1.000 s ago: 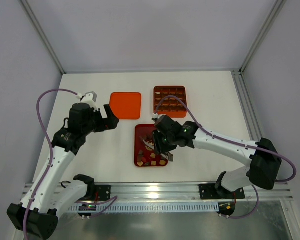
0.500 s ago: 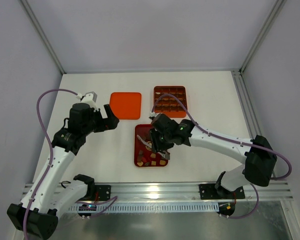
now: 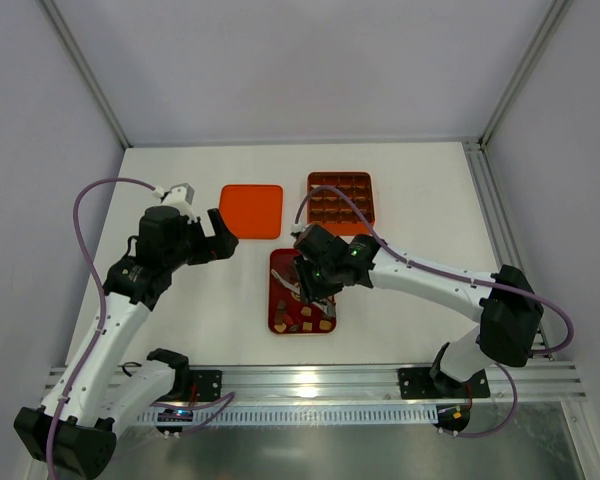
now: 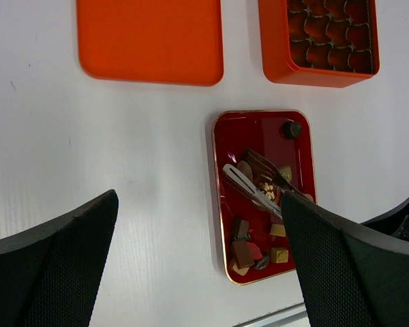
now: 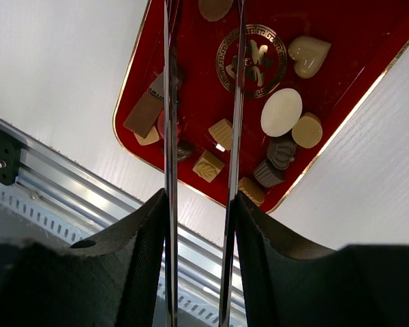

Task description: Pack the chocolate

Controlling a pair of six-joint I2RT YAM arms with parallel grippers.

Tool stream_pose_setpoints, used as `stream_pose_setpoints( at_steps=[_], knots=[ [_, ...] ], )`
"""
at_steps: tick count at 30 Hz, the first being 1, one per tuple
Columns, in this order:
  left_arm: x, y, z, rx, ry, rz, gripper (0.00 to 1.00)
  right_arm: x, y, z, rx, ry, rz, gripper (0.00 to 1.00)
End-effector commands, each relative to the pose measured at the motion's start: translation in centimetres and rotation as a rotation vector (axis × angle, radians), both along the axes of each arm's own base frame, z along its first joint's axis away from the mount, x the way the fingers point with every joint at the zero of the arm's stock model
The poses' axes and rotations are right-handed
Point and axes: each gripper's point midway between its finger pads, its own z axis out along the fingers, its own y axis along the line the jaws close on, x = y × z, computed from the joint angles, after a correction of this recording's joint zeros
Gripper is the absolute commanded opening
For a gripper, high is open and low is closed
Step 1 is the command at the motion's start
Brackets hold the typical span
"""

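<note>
Holding tongs (image 5: 169,102) pinched between its jaws, the right gripper (image 5: 201,204) should centre one chocolate (image 5: 221,133) between the blades ahead, then squeeze gently; left gripper (image 4: 199,197) — jaws wide.

From overhead at the near edge I see the whole white table (image 3: 420,200). Both wrist views look down, the right nearest. All 3 share the gold-rimmed dark red tray (image 3: 284,262) (image 4: 259,129) (image 5: 368,41).

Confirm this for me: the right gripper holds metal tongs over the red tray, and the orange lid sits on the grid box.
Not quite. The orange lid lies on the table beside the grid box, apart from it; the top view shows this. The rest stands.
</note>
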Motion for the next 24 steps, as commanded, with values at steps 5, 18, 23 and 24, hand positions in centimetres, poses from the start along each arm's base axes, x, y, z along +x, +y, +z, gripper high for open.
stream_pose_setpoints(
  at_steps=[5,18,23,24],
  knots=[
    [-0.03,-0.01,0.72,-0.008,-0.023,-0.002,1.00,0.26,-0.11,1.33,-0.030,-0.048,0.016,0.45],
    [-0.08,-0.08,0.76,-0.009,-0.023,-0.007,1.00,0.09,-0.04,1.30,-0.038,-0.046,0.023,0.42],
    [-0.04,-0.07,0.79,-0.010,-0.025,-0.005,1.00,0.05,0.17,1.21,-0.039,-0.041,0.031,0.38],
    [-0.03,-0.03,0.79,-0.010,-0.025,-0.004,1.00,0.05,0.17,1.15,-0.040,-0.041,0.031,0.38]
  ],
)
